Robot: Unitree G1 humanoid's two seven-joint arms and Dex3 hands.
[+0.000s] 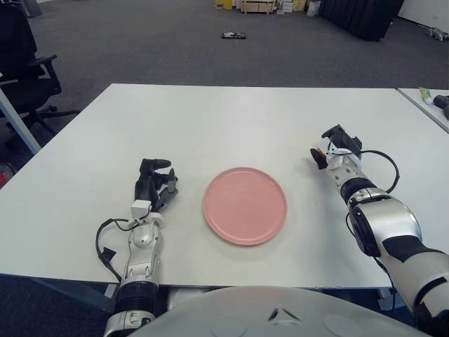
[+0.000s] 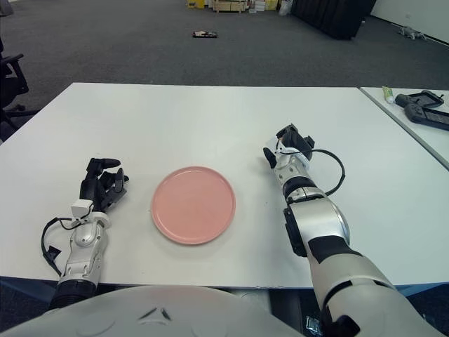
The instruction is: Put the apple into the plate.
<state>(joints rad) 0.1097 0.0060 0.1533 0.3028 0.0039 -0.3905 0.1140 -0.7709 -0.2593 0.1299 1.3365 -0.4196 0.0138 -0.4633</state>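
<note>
A pink plate lies flat near the front middle of the white table. My right hand is to the plate's right, low over the tabletop, its fingers curled around a small object. Only an orange-red sliver of that object, the apple, shows at the hand's left edge; the hand hides everything else. Hand and apple are apart from the plate, about a hand's width from its rim. My left hand shows left of the plate with relaxed fingers and holds nothing.
A second table at the far right carries a black device and a green-capped tube. An office chair stands beyond the table's left corner. Boxes and dark objects stand on the carpet far behind.
</note>
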